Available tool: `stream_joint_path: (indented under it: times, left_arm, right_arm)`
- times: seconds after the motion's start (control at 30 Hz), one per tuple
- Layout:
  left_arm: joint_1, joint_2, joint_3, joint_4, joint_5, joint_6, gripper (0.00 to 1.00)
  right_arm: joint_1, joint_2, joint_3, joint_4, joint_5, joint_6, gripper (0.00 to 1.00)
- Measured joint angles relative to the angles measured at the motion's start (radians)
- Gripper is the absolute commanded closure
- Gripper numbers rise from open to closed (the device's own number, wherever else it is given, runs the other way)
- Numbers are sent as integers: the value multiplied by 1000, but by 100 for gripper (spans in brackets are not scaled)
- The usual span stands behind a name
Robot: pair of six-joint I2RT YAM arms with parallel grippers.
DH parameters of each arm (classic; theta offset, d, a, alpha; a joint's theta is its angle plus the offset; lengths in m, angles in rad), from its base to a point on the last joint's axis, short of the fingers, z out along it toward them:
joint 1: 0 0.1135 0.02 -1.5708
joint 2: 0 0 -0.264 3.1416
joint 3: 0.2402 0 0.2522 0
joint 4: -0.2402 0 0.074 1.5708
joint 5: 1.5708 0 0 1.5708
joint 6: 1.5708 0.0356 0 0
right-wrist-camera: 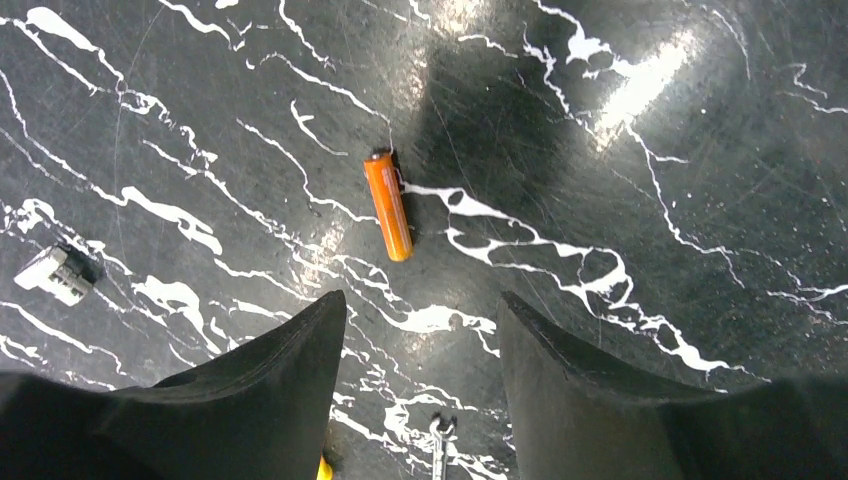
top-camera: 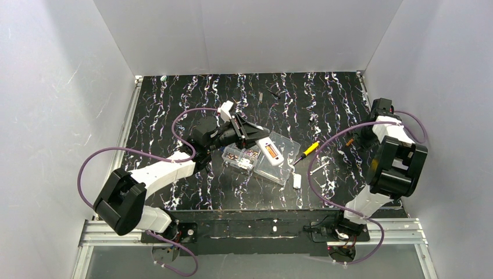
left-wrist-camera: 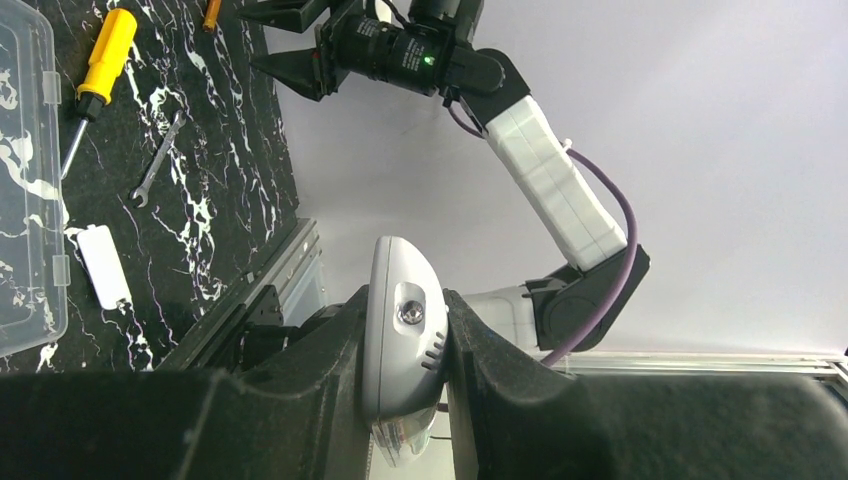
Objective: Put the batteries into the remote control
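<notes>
My left gripper [top-camera: 254, 135] is shut on the white remote control [top-camera: 271, 153] and holds it level above the clear box. An orange patch shows on the remote's upper face. In the left wrist view the fingers [left-wrist-camera: 340, 350] clamp the remote [left-wrist-camera: 400, 350] across its thickness. One orange battery [right-wrist-camera: 388, 205] lies loose on the black table, just ahead of my right gripper [right-wrist-camera: 422, 300], which is open, empty and hovers over it. That battery also shows in the top view [top-camera: 349, 141] by the right gripper [top-camera: 359, 137]. I see no other loose battery.
A clear compartmented box [top-camera: 239, 157] with its open lid [top-camera: 278, 172] sits mid-table. A yellow-handled screwdriver [top-camera: 308, 150], a small wrench [top-camera: 317, 169] and a white cover piece [top-camera: 297, 181] lie right of it. A small grey part [right-wrist-camera: 55, 275] lies left of the battery.
</notes>
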Motion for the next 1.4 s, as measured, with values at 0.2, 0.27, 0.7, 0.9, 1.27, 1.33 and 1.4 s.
stream_joint_path:
  times: [0.2,0.27,0.7,0.9,1.27,1.33,1.4]
  left_arm:
    - [0,0,0,-2,0,4,100]
    - [0,0,0,-3,0,4,100]
    - [3,0,0,-11,0,14,100]
    - [5,0,0,-13,1,14,100]
    - [5,-4,0,-33,1,22,100]
    - [5,-7,0,-34,0,23,100]
    - [5,-11,0,-35,0,23,100]
  right_arm:
    - [0,78,43,0,6,-14,40]
    - [0,105,58,0,7,-14,41]
    - [5,206,132,-12,18,-26,50]
    - [31,233,162,-21,53,-45,55]
    - [37,237,164,-16,31,-67,81]
    - [37,238,162,-10,13,-72,87]
    - [37,235,157,-2,-1,-78,93]
